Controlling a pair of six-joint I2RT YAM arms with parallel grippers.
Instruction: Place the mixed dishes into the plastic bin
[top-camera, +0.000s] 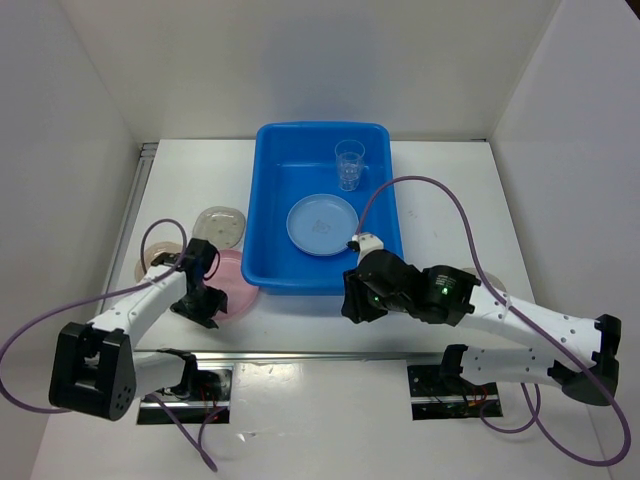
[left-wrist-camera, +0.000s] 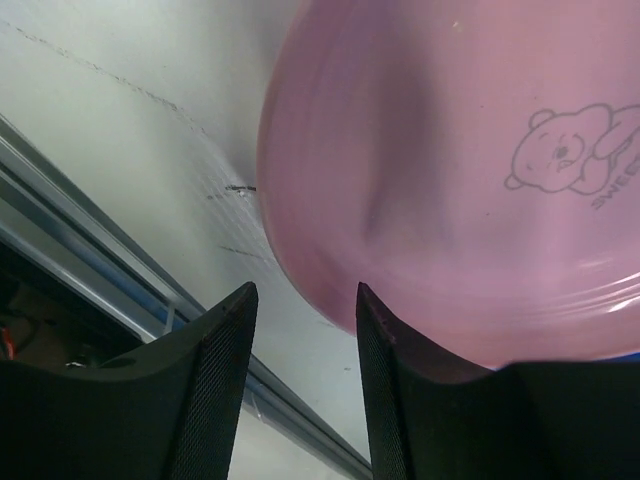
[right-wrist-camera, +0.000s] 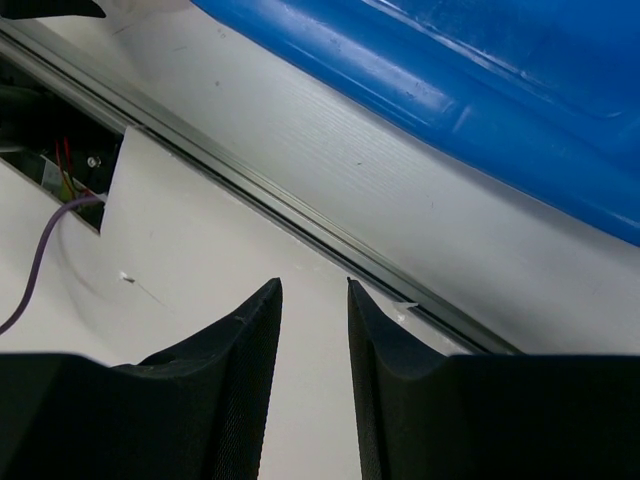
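Observation:
The blue plastic bin (top-camera: 320, 127) stands mid-table and holds a light blue plate (top-camera: 322, 224) and a clear cup (top-camera: 349, 165). A pink plate (top-camera: 238, 285) lies on the table by the bin's front left corner. My left gripper (top-camera: 200, 300) is open at that plate's near left rim. In the left wrist view the pink plate (left-wrist-camera: 450, 180) shows a bear drawing, and my left gripper (left-wrist-camera: 305, 300) holds nothing. My right gripper (top-camera: 352, 305) is empty just before the bin's front wall. In the right wrist view it (right-wrist-camera: 315, 290) is narrowly open over bare table below the bin (right-wrist-camera: 480, 70).
A beige speckled plate (top-camera: 222, 225) lies left of the bin. Another pale plate (top-camera: 150, 262) is partly hidden under the left arm. A metal rail (right-wrist-camera: 300, 215) runs along the table's near edge, with openings and wiring beyond. White walls enclose the table.

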